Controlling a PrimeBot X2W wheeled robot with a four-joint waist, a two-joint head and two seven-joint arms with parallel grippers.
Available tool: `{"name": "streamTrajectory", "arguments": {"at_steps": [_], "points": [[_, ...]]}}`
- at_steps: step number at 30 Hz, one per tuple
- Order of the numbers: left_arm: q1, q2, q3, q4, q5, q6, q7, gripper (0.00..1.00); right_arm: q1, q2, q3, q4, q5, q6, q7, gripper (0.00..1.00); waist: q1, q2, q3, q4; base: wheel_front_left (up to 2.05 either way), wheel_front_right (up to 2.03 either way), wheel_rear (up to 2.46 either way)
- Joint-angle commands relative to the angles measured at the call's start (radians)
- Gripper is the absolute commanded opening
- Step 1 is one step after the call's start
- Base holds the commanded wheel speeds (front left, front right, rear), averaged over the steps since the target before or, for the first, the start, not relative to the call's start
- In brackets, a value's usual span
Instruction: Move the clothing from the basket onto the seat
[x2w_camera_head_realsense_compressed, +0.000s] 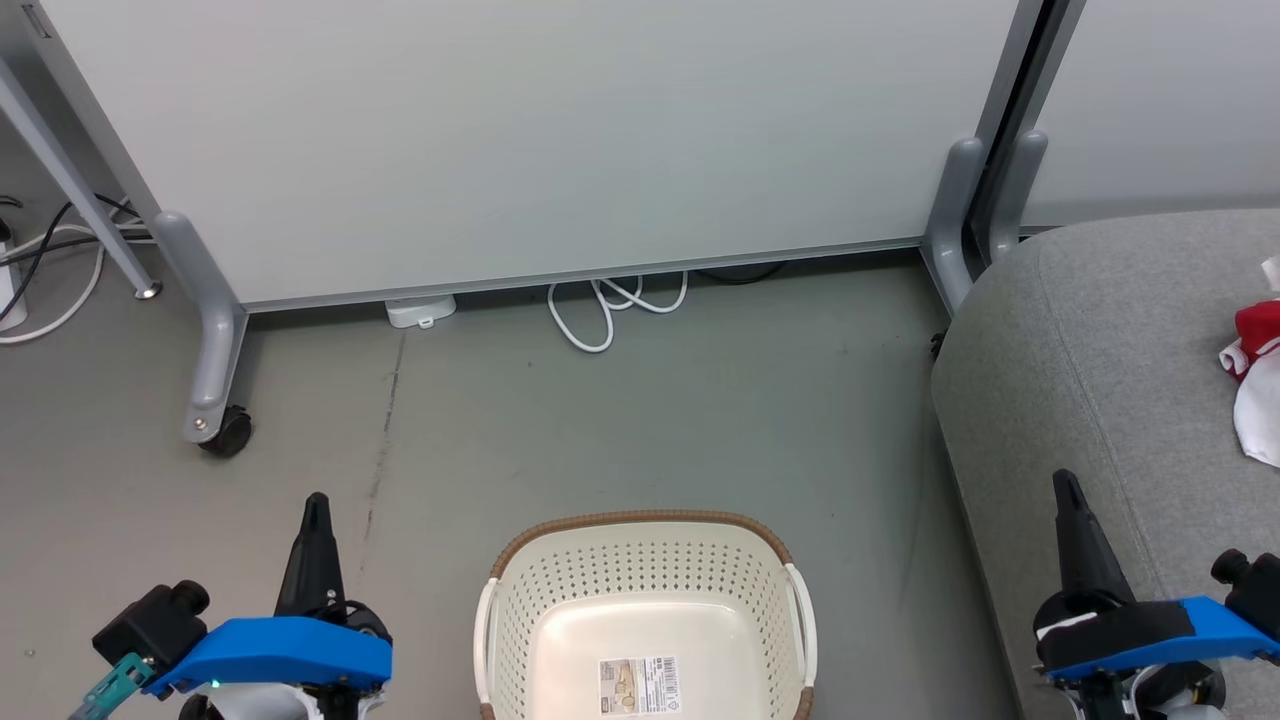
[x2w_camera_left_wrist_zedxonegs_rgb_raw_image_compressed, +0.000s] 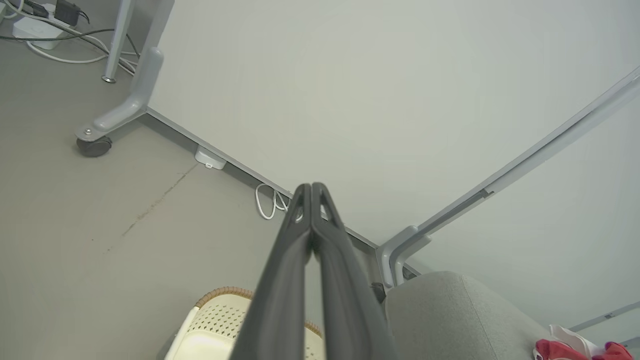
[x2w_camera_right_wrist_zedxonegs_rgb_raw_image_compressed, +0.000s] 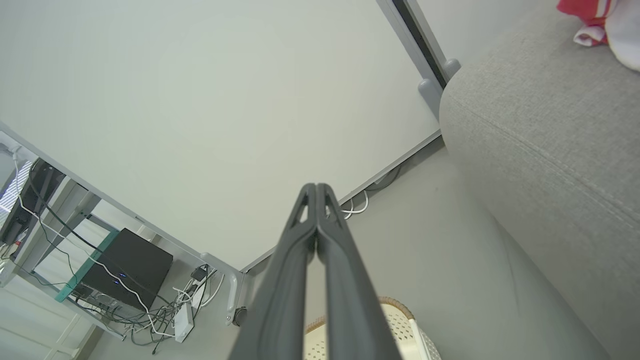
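Note:
The cream-white basket (x2w_camera_head_realsense_compressed: 645, 570) with its brown rim stands on the floor at the bottom centre, holding nothing but a barcode label (x2w_camera_head_realsense_compressed: 640, 684). Red and white clothing (x2w_camera_head_realsense_compressed: 1256, 370) lies on the grey seat (x2w_camera_head_realsense_compressed: 1090, 350) at the right edge; the clothing (x2w_camera_left_wrist_zedxonegs_rgb_raw_image_compressed: 575, 347) shows again in the left wrist view and the clothing (x2w_camera_right_wrist_zedxonegs_rgb_raw_image_compressed: 607, 22) in the right wrist view. My left gripper (x2w_camera_head_realsense_compressed: 316, 502) is shut, hanging left of the basket. My right gripper (x2w_camera_head_realsense_compressed: 1066, 482) is shut over the seat's front edge. Nothing is between either pair of fingers.
A white wheeled partition panel (x2w_camera_head_realsense_compressed: 520, 140) stands behind the basket, its grey foot and caster (x2w_camera_head_realsense_compressed: 225, 432) at the left. White cables (x2w_camera_head_realsense_compressed: 610, 305) lie under the panel. A black box and tangled cords (x2w_camera_right_wrist_zedxonegs_rgb_raw_image_compressed: 125, 272) sit beyond it.

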Motion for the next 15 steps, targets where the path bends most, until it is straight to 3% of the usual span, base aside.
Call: {"name": "streamTrajectory", "arguments": {"at_steps": [1,15], "points": [[-0.027,0.0,0.011,-0.015,-0.028,-0.005,0.008,0.0,-0.019,0.0,-0.004,-0.013,0.033,0.0,0.009,0.0,0.0,-0.0001,0.0,-0.001,0.0,0.0,0.0],[-0.034,0.0,0.035,-0.018,-0.204,-0.011,0.055,0.0,-0.024,0.003,-0.014,-0.011,0.211,0.0,0.056,0.0,0.0,-0.0001,-0.007,-0.009,0.0,0.0,0.0]]}}
